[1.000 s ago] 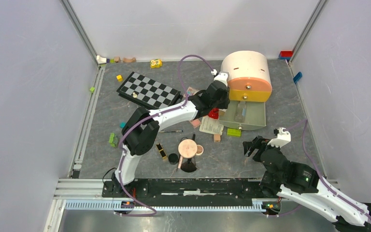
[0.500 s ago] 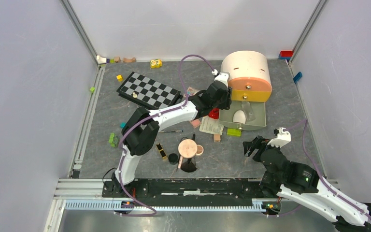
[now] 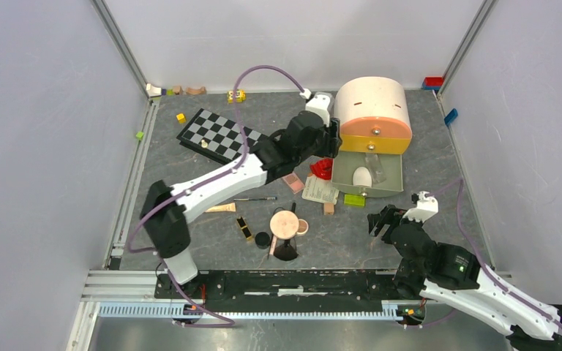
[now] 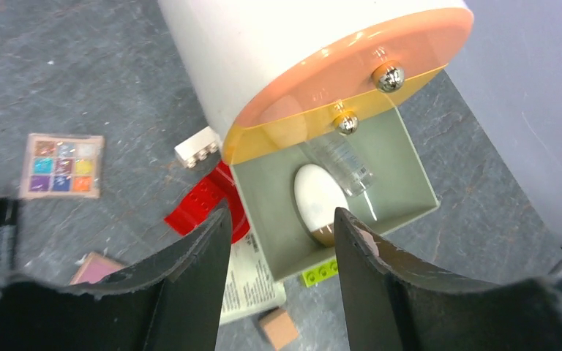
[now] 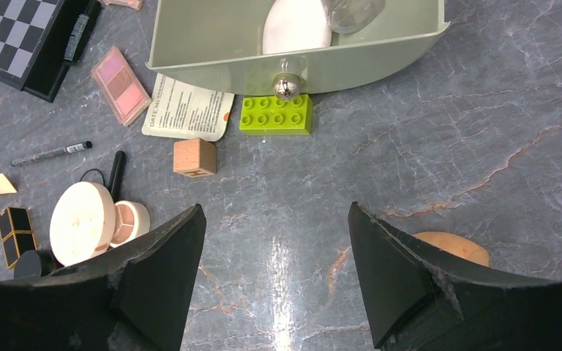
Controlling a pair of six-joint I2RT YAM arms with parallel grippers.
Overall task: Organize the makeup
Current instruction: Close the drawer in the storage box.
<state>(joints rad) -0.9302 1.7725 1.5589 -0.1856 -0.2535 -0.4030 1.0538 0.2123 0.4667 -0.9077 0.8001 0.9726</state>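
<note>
Left jaws: The left gripper [image 4: 281,219] hangs spread and empty above the open drawer [image 4: 410,183], the posture of a drop-off point rather than a grasp.
White oval: The white oval [image 4: 317,196] lies flat inside that drawer, touching a clear bottle [image 4: 342,161], so one piece looks sorted.
Organizer: The round cream organizer [image 3: 369,95] sits at 1 o'clock on the counter [image 3: 439,168]. Its lowest drawer is pulled toward 6 o'clock to take items from above.
Right jaws: The right gripper [image 5: 274,219] hovers parted and holds nothing, low over bare counter at 5 o'clock.
Sponge: The orange sponge [image 5: 450,248] lies just beside the right finger, probably the nearest pick for that arm.
Loose makeup: The peach compact [image 5: 80,223], black-gold tube [image 5: 15,227], pink palette [image 5: 119,84] and thin liner pencil [image 5: 51,153] are scattered toward 7 o'clock of the drawer. The multicolour palette [image 4: 61,165] lies at its 10 o'clock.
Not makeup: A red plastic piece [image 4: 205,208], a green block [image 5: 276,115], a wooden block [image 5: 194,157] and a leaflet [image 5: 188,113] crowd the drawer front.
Progress: Early, by this showing, with most pieces not yet stowed.
Risk: The blocks touching the drawer front could obstruct opening it further.
</note>
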